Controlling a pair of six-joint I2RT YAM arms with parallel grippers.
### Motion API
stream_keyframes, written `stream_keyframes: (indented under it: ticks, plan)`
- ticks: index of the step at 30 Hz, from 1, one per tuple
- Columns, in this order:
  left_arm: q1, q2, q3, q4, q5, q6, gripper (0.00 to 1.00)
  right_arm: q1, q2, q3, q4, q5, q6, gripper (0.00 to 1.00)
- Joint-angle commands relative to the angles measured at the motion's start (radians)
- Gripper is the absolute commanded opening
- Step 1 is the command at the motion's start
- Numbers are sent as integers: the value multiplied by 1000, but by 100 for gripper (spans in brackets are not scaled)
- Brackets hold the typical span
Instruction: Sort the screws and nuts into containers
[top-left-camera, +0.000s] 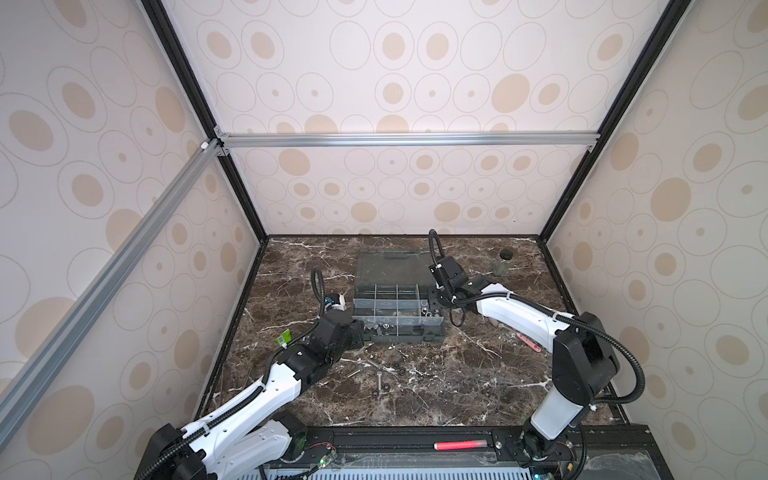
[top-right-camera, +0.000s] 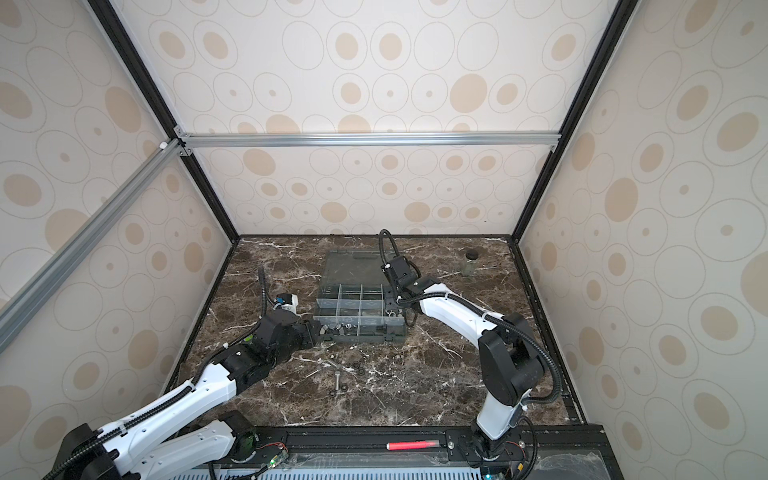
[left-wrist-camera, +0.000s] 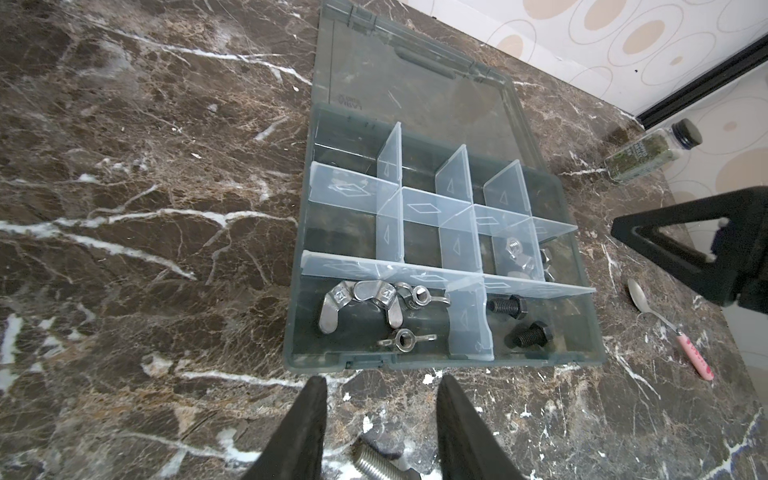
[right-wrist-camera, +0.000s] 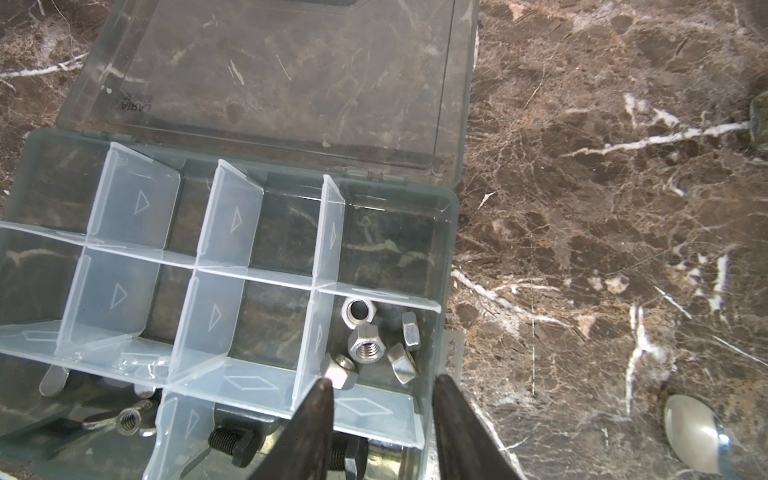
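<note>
Five steel hex nuts (right-wrist-camera: 365, 345) lie just ahead of the right gripper (right-wrist-camera: 382, 380), which is empty with its jaws narrowly apart over the organizer (right-wrist-camera: 451, 249) corner compartment. One fingertip (right-wrist-camera: 322, 399) nearly touches a nut and the thin clear divider (right-wrist-camera: 309, 345), so a crooked lift could flick either. The left gripper (left-wrist-camera: 380, 380) is half-open. A threaded screw (left-wrist-camera: 374, 461) low between its jaws could roll on the polished marble (left-wrist-camera: 124, 208).

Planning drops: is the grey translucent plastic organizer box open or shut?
Open: its clear hinged lid lies flat on the marble tabletop, compartments exposed.
</note>
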Motion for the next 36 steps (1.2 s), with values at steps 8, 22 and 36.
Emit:
stream_keyframes:
  ticks: [8, 22, 36]
  plan:
    - [5, 13, 43, 8, 38, 21, 43, -4, -52, -34, -1, 11, 26, 42]
    - [-31, 92, 74, 18, 83, 36, 42, -5, -98, -57, 1, 18, 29, 43]
    - [-205, 267, 178, -59, 61, 98, 42, -4, -124, -83, 1, 36, 33, 43]
